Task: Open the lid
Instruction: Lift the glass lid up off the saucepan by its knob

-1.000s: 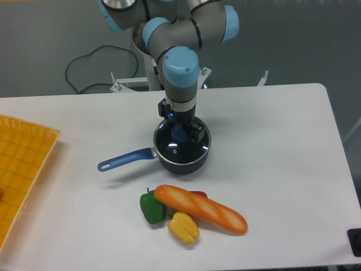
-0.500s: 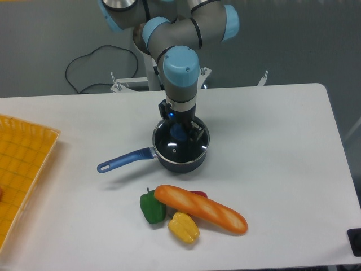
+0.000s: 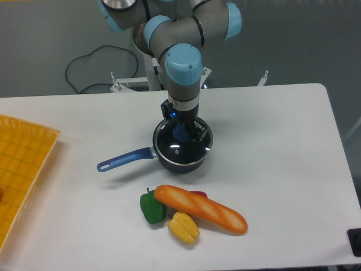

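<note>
The round glass lid (image 3: pixel 186 150) with its thin metal rim sits over the dark blue saucepan (image 3: pixel 169 164), whose long handle (image 3: pixel 121 160) points left. The lid looks shifted slightly right of the pan's rim. My gripper (image 3: pixel 181 131) comes straight down from above and is shut on the lid's blue knob (image 3: pixel 181 133) at its centre. The fingers hide part of the knob.
A long bread loaf (image 3: pixel 201 209) lies in front of the pan, with a green pepper (image 3: pixel 151 207), a yellow pepper (image 3: pixel 183 227) and a red item (image 3: pixel 198 194) against it. A yellow tray (image 3: pixel 20 169) is at the left edge. A dark object (image 3: pixel 355 241) is at the lower right corner.
The gripper and the lid have moved slightly to the right relative to the pan. The pan itself stays put.
</note>
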You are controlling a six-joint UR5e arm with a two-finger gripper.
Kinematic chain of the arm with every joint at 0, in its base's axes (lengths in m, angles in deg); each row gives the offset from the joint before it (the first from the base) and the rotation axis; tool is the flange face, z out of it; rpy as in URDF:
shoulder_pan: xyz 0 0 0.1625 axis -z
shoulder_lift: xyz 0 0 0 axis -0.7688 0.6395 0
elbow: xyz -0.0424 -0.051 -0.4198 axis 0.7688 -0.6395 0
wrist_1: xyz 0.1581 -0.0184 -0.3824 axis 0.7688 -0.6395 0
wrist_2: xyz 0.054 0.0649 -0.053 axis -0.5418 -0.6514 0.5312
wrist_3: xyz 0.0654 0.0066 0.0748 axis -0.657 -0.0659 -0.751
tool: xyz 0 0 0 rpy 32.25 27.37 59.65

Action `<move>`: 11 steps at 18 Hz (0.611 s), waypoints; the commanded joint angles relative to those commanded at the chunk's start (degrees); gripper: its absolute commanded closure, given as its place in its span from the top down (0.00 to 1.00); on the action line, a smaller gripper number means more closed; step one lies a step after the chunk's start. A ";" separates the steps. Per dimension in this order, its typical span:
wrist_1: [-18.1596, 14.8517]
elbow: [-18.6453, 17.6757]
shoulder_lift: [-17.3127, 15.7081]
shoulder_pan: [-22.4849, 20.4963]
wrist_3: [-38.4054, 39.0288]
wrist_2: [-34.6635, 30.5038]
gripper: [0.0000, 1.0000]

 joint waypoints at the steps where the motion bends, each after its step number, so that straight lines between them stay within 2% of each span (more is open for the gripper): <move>1: -1.84 1.23 0.09 0.00 -0.35 0.00 0.55; 3: -3.96 3.17 0.18 -0.79 -0.44 0.00 0.55; 8: -4.50 5.19 1.23 -3.16 -2.54 0.09 0.55; 11: -6.69 7.21 2.02 -5.00 -4.21 0.17 0.55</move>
